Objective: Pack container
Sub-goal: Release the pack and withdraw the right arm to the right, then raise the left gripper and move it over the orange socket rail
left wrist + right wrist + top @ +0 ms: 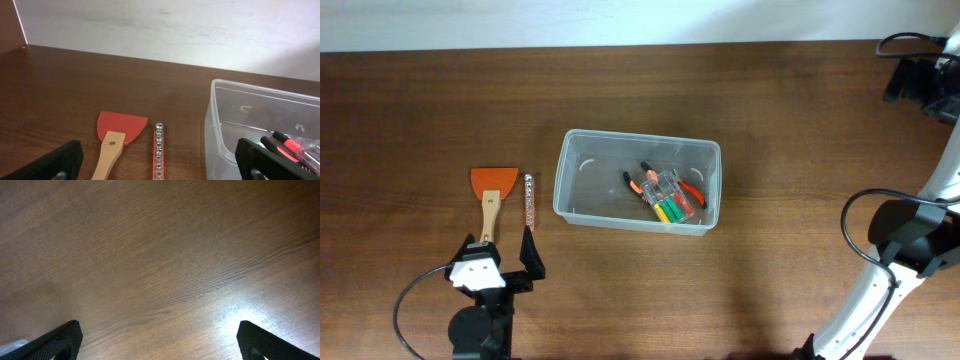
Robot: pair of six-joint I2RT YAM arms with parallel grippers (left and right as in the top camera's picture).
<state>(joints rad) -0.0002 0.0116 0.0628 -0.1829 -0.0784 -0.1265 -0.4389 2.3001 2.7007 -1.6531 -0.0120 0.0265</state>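
A clear plastic container (638,182) stands mid-table and holds orange-handled pliers (642,180) and a clear case of green and yellow pens (672,200). To its left lie an orange spatula with a wooden handle (492,195) and a red strip of metal sockets (529,200). My left gripper (502,258) is open and empty, just in front of these two. In the left wrist view the spatula (120,130) and strip (158,147) lie between the wide jaws (160,167), with the container (265,125) to the right. My right gripper (908,80) is open at the far right, over bare table (160,345).
The wooden table (800,120) ends at a white wall along the back edge (165,30). Black cables (865,215) loop by the right arm. A pale corner of something (10,343) shows at the lower left of the right wrist view.
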